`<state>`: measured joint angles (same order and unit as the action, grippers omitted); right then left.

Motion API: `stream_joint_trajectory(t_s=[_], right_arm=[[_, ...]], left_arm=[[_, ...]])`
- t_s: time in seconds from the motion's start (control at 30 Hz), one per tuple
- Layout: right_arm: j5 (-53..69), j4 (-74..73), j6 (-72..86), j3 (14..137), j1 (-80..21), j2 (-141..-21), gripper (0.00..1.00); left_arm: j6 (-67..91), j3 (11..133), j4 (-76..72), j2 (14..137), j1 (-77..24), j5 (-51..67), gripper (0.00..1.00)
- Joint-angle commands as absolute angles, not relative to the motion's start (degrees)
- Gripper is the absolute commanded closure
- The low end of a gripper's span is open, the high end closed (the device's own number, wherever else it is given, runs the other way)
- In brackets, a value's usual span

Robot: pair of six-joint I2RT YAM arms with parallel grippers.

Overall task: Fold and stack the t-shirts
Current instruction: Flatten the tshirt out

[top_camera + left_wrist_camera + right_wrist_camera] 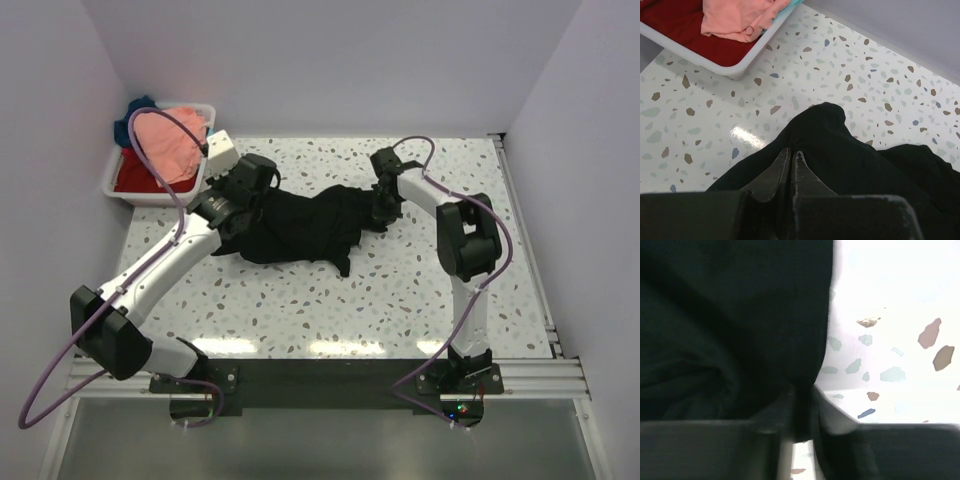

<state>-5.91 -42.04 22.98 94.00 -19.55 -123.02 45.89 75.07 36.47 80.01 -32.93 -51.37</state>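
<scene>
Black t-shirt (300, 225) is noted. Table (400, 290) is recorded white, flecked brown, grey, blue. White bin (740, 67), salmon-pink shirt (168, 145), red shirt (135, 175) are seen.

Five soft cloth shirts are counted – black t-shirt (300, 225), salmon-pink t-shirt (170, 145), red t-shirt (135, 176), dark blue t-shirt (138, 104), turquoise t-shirt – plus one white rectangular plastic bin (140, 198).

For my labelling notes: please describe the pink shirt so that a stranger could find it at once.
Find the white bin by the table's far left corner. The pink shirt lies on top inside it, over the red shirt. It is the only pale salmon cloth.
</scene>
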Motion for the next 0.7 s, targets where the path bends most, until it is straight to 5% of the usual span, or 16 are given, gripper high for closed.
stream_joint_trajectory(t_s=[0.0,0.67], right_arm=[[-6.5,-45.09,23.38,95.18,-20.48,-124.72,0.96],[-23.9,-49.92,23.64,103.6,-21.09,-103.02,1.0]], left_arm=[[46.06,74.27,34.19,77.43,-32.26,-53.0,1.0],[33.05,76.81,24.0,73.57,-31.2,-56.16,1.0]])
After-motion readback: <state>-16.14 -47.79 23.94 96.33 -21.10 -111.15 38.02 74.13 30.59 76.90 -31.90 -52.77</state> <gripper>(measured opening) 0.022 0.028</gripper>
